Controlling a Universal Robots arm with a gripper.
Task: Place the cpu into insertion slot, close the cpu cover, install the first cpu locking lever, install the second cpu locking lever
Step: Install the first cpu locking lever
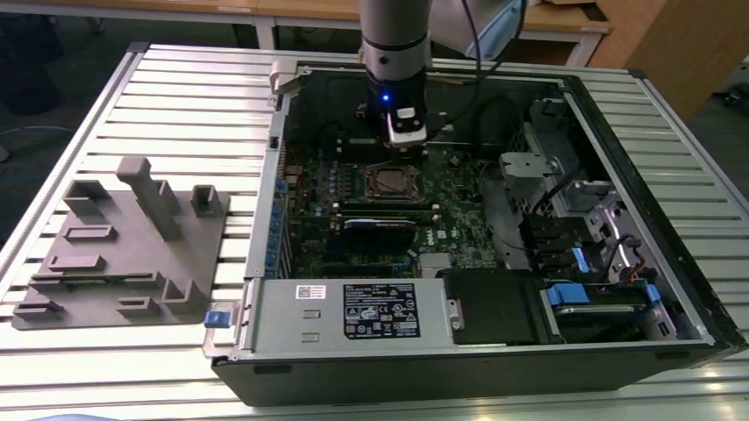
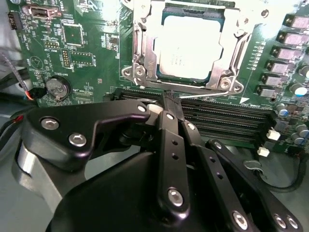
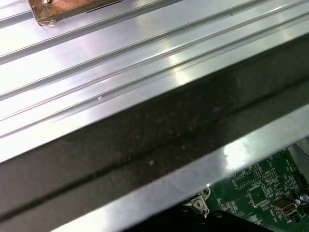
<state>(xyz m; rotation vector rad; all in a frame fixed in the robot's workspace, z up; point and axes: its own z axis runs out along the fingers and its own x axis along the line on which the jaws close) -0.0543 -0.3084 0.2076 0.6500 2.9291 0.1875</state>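
Observation:
The cpu [image 2: 190, 46], a square chip with a dull silver top, lies in the insertion slot [image 1: 392, 181] on the green motherboard. The cpu cover [image 2: 141, 48], a silver frame plate, lies down around the chip, which shows through its window. A thin metal lever rod [image 2: 212, 95] runs along the socket edge closest to my fingertips. My gripper [image 2: 169, 99] is shut, its black fingers pressed together with the tip right at that rod. In the exterior view the gripper [image 1: 404, 140] hangs just behind the socket inside the open computer case.
Long black memory slots [image 2: 227, 121] and a black-and-blue memory stick [image 1: 381, 224] lie beside the socket. The power supply [image 1: 351, 311] and drive bays [image 1: 585, 228] crowd the case. A grey fixture block [image 1: 123, 246] sits on the ribbed table at the exterior view's left.

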